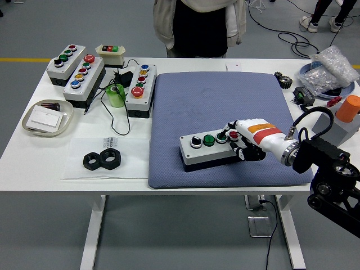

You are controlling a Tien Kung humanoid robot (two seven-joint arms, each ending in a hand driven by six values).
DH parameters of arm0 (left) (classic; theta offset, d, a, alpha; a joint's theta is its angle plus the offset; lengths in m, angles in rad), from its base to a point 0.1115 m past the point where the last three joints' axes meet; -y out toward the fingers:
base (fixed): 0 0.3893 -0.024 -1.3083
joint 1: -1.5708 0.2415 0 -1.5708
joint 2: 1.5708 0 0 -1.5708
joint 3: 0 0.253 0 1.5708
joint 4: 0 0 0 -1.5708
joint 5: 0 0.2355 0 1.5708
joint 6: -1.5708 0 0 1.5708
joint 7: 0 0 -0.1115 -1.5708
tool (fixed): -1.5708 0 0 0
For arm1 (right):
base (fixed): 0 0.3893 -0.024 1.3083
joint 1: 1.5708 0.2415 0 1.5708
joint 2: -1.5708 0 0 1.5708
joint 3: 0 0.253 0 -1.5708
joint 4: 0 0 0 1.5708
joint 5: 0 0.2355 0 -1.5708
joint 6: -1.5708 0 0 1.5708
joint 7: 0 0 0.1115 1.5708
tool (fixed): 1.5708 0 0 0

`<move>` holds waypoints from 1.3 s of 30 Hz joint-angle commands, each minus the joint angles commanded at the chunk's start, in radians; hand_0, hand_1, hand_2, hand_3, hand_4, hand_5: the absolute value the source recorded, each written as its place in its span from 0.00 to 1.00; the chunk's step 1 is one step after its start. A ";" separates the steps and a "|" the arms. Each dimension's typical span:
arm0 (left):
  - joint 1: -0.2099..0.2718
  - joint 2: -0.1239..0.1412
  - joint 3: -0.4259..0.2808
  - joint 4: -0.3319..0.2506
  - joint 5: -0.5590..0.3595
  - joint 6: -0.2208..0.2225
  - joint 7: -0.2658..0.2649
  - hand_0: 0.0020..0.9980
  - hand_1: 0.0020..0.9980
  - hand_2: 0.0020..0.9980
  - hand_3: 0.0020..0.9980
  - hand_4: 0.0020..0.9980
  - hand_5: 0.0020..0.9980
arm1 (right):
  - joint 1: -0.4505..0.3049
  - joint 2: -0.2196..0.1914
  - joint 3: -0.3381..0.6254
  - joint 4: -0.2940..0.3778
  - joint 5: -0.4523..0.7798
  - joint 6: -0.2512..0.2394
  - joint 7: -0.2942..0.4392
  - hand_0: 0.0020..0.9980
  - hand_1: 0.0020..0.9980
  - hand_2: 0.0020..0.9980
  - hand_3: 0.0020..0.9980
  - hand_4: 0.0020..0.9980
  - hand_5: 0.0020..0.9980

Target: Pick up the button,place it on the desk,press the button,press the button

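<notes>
White-shelled right hand [243, 144] with black finger joints; orange and red bands across the back. Silver wrist ring, black forearm housing, black cable looped above the wrist.

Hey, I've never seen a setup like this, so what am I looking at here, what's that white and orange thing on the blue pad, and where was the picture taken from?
The picture comes from a camera high on a humanoid robot, looking down over a white table. The white and orange thing is the robot's right hand, on a black arm that comes in from the right. Its left arm is out of view.

On the table lies a blue pad. On the pad sits a grey button box with a row of buttons: a black knob, two green buttons and a red one. The hand rests at the box's right end, with a fingertip over the buttons there. It is pressing, not holding anything.

At the far left stand more button boxes, a roll of green tape, a tray and two black nuts. A person stands at the far side, hands not in view.
</notes>
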 joint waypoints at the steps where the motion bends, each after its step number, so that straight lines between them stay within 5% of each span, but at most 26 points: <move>1: 0.000 0.000 0.000 0.000 0.000 0.000 0.000 0.75 0.78 0.86 0.77 0.54 1.00 | 0.000 0.000 -0.002 -0.002 0.000 0.002 -0.001 0.09 0.00 0.05 0.67 0.49 0.00; 13: 0.004 -0.002 -0.011 0.001 0.016 0.000 0.005 0.75 0.78 0.86 0.77 0.54 1.00 | -0.014 -0.010 0.039 0.024 -0.009 -0.018 -0.002 0.09 0.00 0.05 0.67 0.49 0.00; 14: 0.005 -0.002 -0.013 0.002 0.020 -0.001 0.006 0.75 0.78 0.86 0.77 0.54 1.00 | -0.019 -0.015 0.058 0.038 -0.006 -0.034 0.001 0.14 0.00 0.07 0.70 0.63 0.00; 19: 0.008 -0.002 -0.017 0.002 0.025 -0.001 0.007 0.75 0.78 0.86 0.77 0.54 1.00 | -0.042 -0.029 0.143 0.079 0.039 -0.056 0.016 0.14 0.00 0.07 0.70 0.63 0.00; 20: 0.009 -0.002 -0.017 0.002 0.027 -0.001 0.007 0.75 0.78 0.86 0.77 0.54 1.00 | -0.048 -0.031 0.164 0.083 0.060 -0.068 0.022 0.27 0.10 0.26 0.84 0.61 0.00; 25: 0.010 -0.002 -0.019 0.002 0.030 -0.001 0.008 0.75 0.78 0.86 0.77 0.54 1.00 | -0.072 -0.034 0.256 0.073 0.234 -0.162 0.066 0.27 0.10 0.26 0.84 0.61 0.00; 26: 0.010 -0.003 -0.020 0.003 0.031 -0.002 0.008 0.75 0.78 0.86 0.77 0.54 1.00 | -0.078 -0.032 0.278 0.064 0.279 -0.191 0.085 0.89 0.75 0.79 0.94 0.65 0.11; 31: 0.010 -0.003 -0.019 0.002 0.031 -0.002 0.008 0.75 0.78 0.86 0.77 0.54 1.00 | -0.091 -0.025 0.328 0.035 0.494 -0.264 0.157 0.89 0.75 0.79 0.94 0.65 0.11; 32: 0.010 -0.003 -0.019 0.002 0.030 -0.001 0.008 0.75 0.78 0.86 0.77 0.54 1.00 | -0.091 -0.024 0.331 0.029 0.533 -0.271 0.164 0.93 0.83 0.89 0.90 0.65 0.14; 34: 0.009 -0.003 -0.017 0.002 0.027 -0.001 0.008 0.75 0.78 0.86 0.77 0.54 1.00 | -0.094 -0.019 0.350 -0.010 0.617 -0.315 0.244 0.93 0.83 0.89 0.90 0.65 0.14; 39: 0.008 -0.004 -0.011 0.001 0.018 0.000 0.006 0.75 0.78 0.86 0.77 0.54 1.00 | -0.106 -0.008 0.365 -0.100 0.825 -0.335 0.391 0.94 0.85 0.88 0.86 0.66 0.16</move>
